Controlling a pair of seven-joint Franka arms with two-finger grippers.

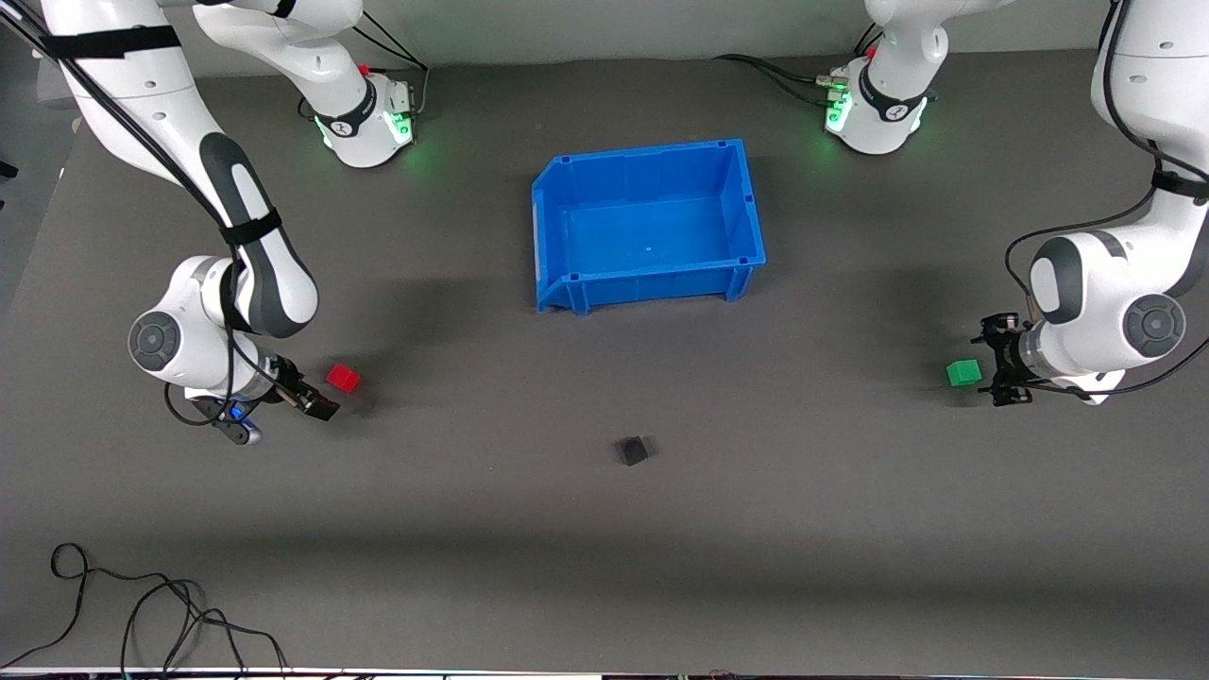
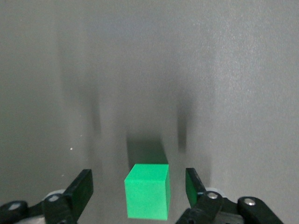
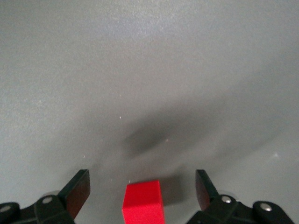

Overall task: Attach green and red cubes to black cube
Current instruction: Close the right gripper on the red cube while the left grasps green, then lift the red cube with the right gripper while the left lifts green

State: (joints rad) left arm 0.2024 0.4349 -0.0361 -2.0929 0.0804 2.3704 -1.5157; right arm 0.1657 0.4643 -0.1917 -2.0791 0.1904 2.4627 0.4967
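Note:
The green cube rests on the grey table at the left arm's end. My left gripper is still above it. In the left wrist view the green cube sits between the open fingers, with a gap on each side. The red cube lies at the right arm's end, with my right gripper low beside it. In the right wrist view the red cube lies between wide open fingers, untouched. The black cube lies alone mid-table, nearer the front camera than both.
A blue bin stands mid-table near the arm bases, with nothing in it. Loose black cables lie at the table's front corner on the right arm's end.

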